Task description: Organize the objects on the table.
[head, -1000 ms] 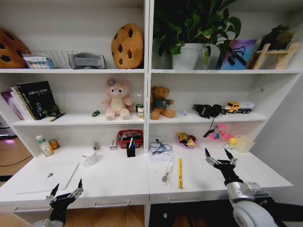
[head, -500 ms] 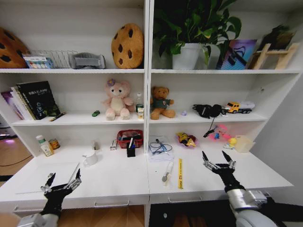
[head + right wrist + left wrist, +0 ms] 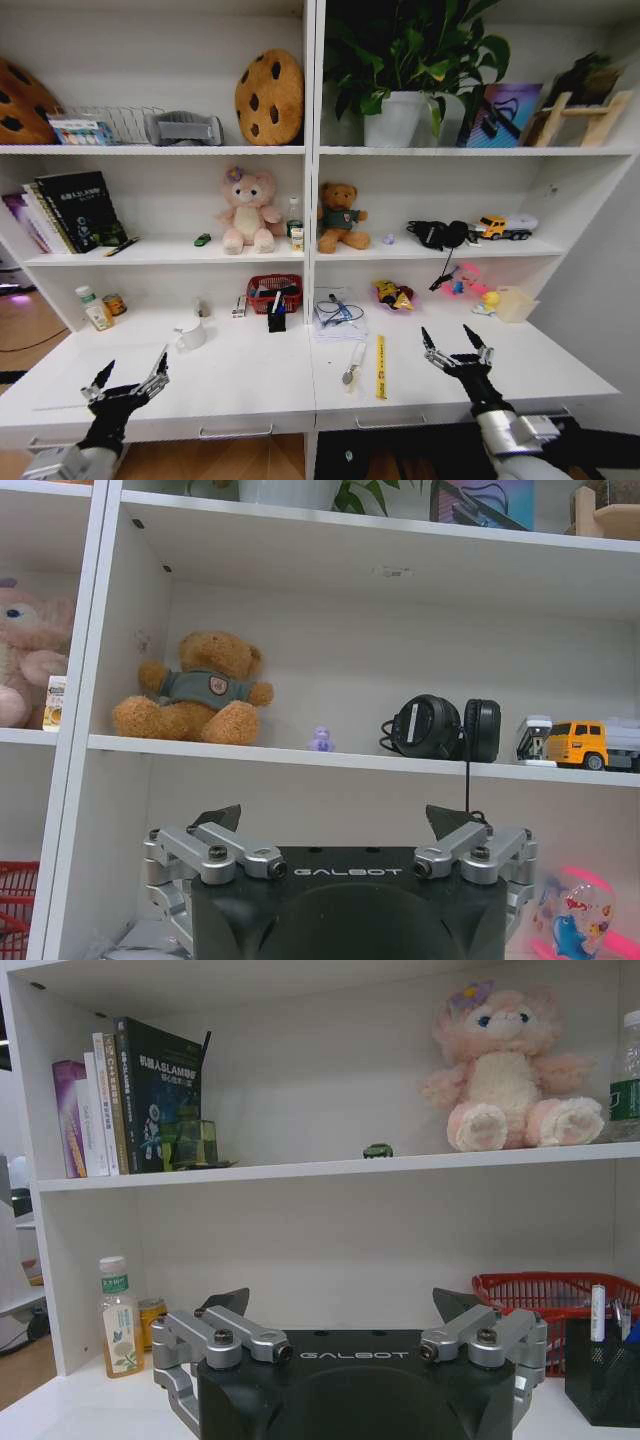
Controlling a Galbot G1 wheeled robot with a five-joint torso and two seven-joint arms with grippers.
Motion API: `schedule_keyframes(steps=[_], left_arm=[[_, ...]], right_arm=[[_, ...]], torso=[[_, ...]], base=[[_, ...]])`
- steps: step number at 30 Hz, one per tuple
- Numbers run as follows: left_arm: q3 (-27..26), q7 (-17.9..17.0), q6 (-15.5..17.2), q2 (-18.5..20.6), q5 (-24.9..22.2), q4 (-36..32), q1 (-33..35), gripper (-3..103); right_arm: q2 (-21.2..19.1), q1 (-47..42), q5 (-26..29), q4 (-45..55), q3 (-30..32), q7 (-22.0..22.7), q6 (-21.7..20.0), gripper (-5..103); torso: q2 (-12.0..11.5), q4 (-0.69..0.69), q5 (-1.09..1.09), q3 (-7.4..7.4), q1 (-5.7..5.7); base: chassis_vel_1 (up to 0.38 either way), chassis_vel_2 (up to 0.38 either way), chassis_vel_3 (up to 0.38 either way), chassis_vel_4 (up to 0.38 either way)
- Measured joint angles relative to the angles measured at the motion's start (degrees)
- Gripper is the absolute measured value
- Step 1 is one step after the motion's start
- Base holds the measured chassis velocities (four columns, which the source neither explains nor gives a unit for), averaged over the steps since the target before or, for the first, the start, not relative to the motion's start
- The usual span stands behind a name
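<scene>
The long white table [image 3: 250,385] runs under the shelves. A silver laptop [image 3: 65,385] lies shut at its left end. My left gripper [image 3: 136,362] hovers open above the laptop's near right corner, holding nothing. My right gripper [image 3: 446,332] hangs open over the table's right half, to the right of a yellow ruler [image 3: 380,366]. A green-capped bottle [image 3: 93,308] stands at the back left, also in the left wrist view [image 3: 118,1315]. Pens [image 3: 276,302] stick out of a black holder [image 3: 600,1370]. A tiny green piece [image 3: 377,1150] sits on the shelf beside the pink bear [image 3: 512,1075].
A white mug [image 3: 190,335], a red basket [image 3: 274,290], a paper stack with cables [image 3: 338,316] and a white tag [image 3: 352,362] are mid-table. A snack bag [image 3: 393,295] and pink toy [image 3: 462,280] sit behind the right gripper. Shelves with books, plush toys and headphones [image 3: 445,728] rise behind.
My left gripper has moved up, over the laptop. My right gripper has shifted slightly left. Both stay open and nothing on the table has moved.
</scene>
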Motion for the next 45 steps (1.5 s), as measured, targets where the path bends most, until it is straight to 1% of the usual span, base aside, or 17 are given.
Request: schedule_keyframes(steps=[23,28,30,31,36,38,40,41,45], left_arm=[[0.07,-0.04,-0.02,-0.07,0.09,0.10,-0.02,100],[0.09,-0.04,-0.04,-0.07,0.10,0.11,-0.02,100],[0.09,-0.04,-0.05,-0.07,0.11,0.12,-0.02,100],[0.09,-0.04,-0.06,-0.07,0.12,0.13,-0.02,100],[0.09,-0.05,-0.08,-0.07,0.13,0.14,-0.02,100],[0.09,-0.05,-0.08,-0.07,0.14,0.15,-0.02,100],[0.09,-0.06,-0.10,-0.07,0.14,0.14,-0.02,100],[0.09,-0.05,-0.10,-0.07,0.14,0.15,-0.02,100],[0.09,-0.05,-0.10,-0.07,0.14,0.15,-0.02,100]], right_arm=[[-0.05,0.13,0.08,-0.15,-0.04,0.12,-0.09,100],[-0.06,0.13,0.09,-0.16,-0.04,0.15,-0.11,100],[-0.06,0.14,0.11,-0.17,-0.04,0.16,-0.13,100],[-0.06,0.16,0.11,-0.16,-0.04,0.16,-0.13,100],[-0.06,0.16,0.12,-0.17,-0.05,0.16,-0.14,100],[-0.06,0.16,0.12,-0.17,-0.05,0.17,-0.14,100],[-0.06,0.16,0.12,-0.17,-0.05,0.17,-0.14,100],[-0.06,0.16,0.12,-0.17,-0.05,0.17,-0.14,100],[-0.06,0.16,0.12,-0.17,-0.05,0.17,-0.14,100]], torso=[[0.00,0.00,0.01,0.00,0.00],[0.00,-0.01,0.01,0.00,0.00],[0.00,-0.01,0.01,0.00,0.00],[-0.01,0.02,0.01,0.01,0.00],[0.00,-0.02,0.00,0.00,0.01],[0.00,0.00,-0.03,0.00,0.01],[0.00,0.01,0.05,0.00,0.00],[0.00,0.00,-0.03,0.00,0.01],[0.00,-0.02,-0.02,0.00,0.00]], base=[[0.000,0.000,0.000,0.000],[0.056,0.051,-0.070,-0.087],[0.143,0.140,-0.136,-0.163],[0.165,0.200,-0.162,-0.162],[0.204,0.206,-0.196,-0.200],[0.253,0.234,-0.242,-0.246],[0.274,0.285,-0.288,-0.263],[0.280,0.324,-0.289,-0.268],[0.320,0.308,-0.304,-0.297]])
